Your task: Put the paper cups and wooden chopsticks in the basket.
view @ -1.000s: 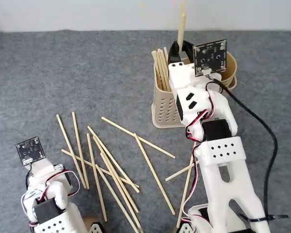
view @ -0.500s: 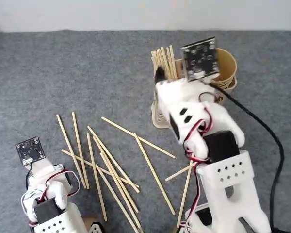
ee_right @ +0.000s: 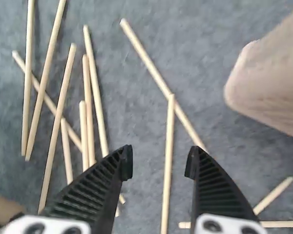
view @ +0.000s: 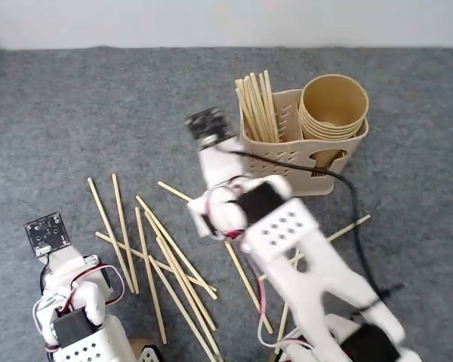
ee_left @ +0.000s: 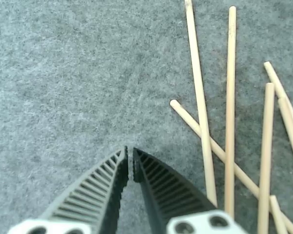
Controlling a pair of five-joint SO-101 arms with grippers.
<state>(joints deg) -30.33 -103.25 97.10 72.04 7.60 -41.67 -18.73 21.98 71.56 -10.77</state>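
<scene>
The right gripper (ee_right: 159,158) hangs with its jaws apart over the loose chopsticks (view: 174,256) scattered on the surface (view: 98,105) just beside the basket (view: 287,162). One stick (ee_right: 169,131) runs between the jaws. The left gripper (ee_left: 130,153), jaws together on nothing, sits well apart from the basket at the scatter's outer edge.

The step in hand looks like picking up another stick. It would go best by choosing one that lies on top, lowering clear of the crossings, and closing across its length near the middle so it does not swing.

The sticks are thin, straight, pale bare wood, probably slippery against ribbed jaws. The grey surface is felt-like and likely gives a little. The beige plastic basket has slotted walls. A bundle of chopsticks (view: 255,105) stands in one compartment, and tan paper cups (view: 334,105) sit nested in the other.
</scene>
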